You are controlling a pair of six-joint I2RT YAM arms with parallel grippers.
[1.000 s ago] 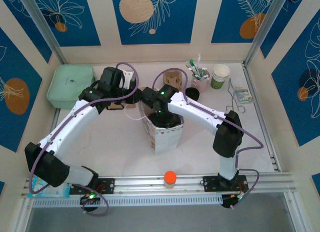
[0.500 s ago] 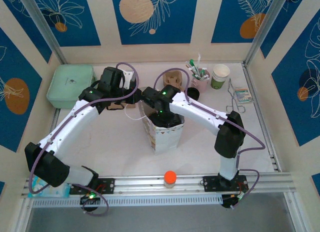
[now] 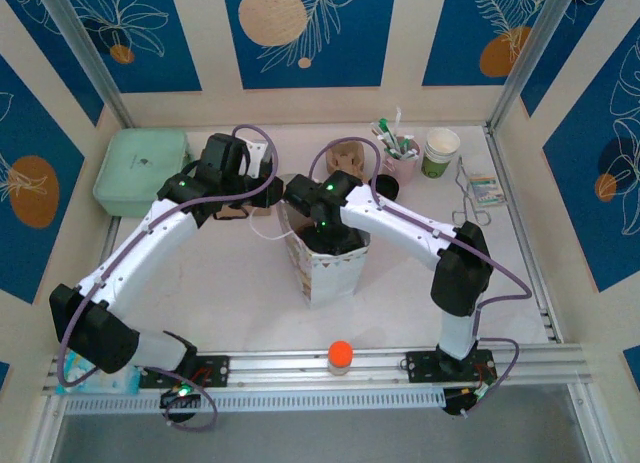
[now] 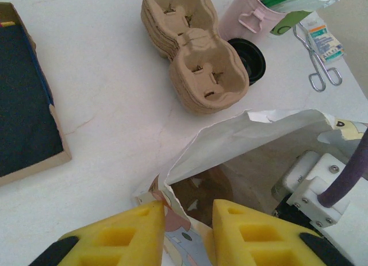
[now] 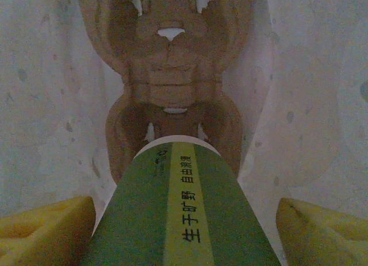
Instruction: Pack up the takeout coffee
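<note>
The takeout coffee (image 5: 178, 214) is a green-banded paper cup hanging base-first inside the paper bag (image 3: 330, 273), its lid out of sight. My right gripper (image 5: 184, 231) is shut on it, a yellow finger on each side. The cup's white base sits just over a pocket of the brown pulp carrier (image 5: 172, 76) on the bag's floor, seen through the bag's mouth as the carrier (image 4: 201, 191). My left gripper (image 4: 188, 220) is part open over the rim of the bag (image 4: 259, 134), holding nothing. From above, the left gripper (image 3: 272, 211) stands at the bag's left top edge.
A stack of spare pulp carriers (image 4: 195, 53) and a black lid (image 4: 248, 56) lie behind the bag. A pink mug (image 3: 400, 163), a lidless cup (image 3: 440, 151) and wire tongs (image 3: 470, 198) stand back right. A green box (image 3: 140, 168) is back left, an orange-capped item (image 3: 340, 355) at the front rail.
</note>
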